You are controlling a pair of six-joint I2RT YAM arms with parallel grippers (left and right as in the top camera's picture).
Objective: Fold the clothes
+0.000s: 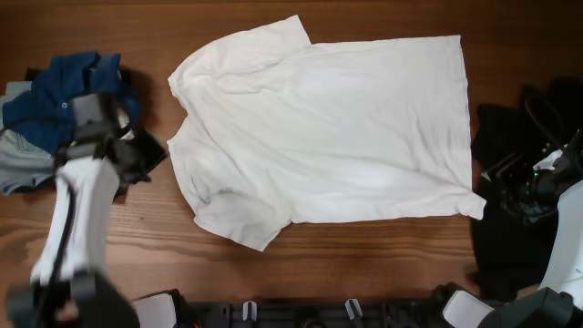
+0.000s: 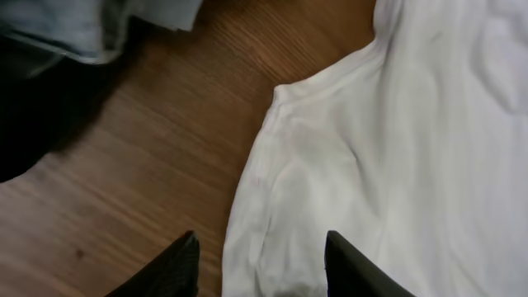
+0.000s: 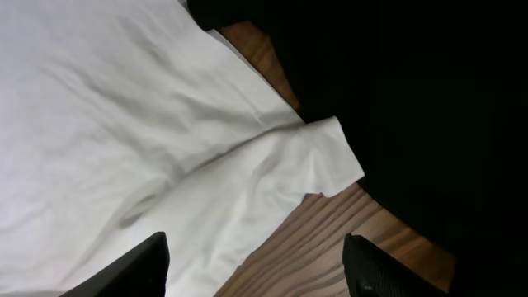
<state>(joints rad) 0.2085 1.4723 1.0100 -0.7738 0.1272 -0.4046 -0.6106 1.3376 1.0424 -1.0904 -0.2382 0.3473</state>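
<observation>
The white shirt [image 1: 328,128] lies flat on the tabletop [image 1: 364,264], long axis arm to arm, neck toward the left tool [image 2: 260,243], hem toward the right tool [image 3: 256,241], both wide and empty.

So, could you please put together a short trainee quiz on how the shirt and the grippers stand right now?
1. True or false: the white shirt lies folded in half on the table.
2. What lies next to the right gripper? A, a basket; B, a black garment; C, a book.
3. Fill in: the left gripper and the right gripper both have jaws standing ____.
Key: 1 false, it lies spread flat; 2 B; 3 open.
</observation>
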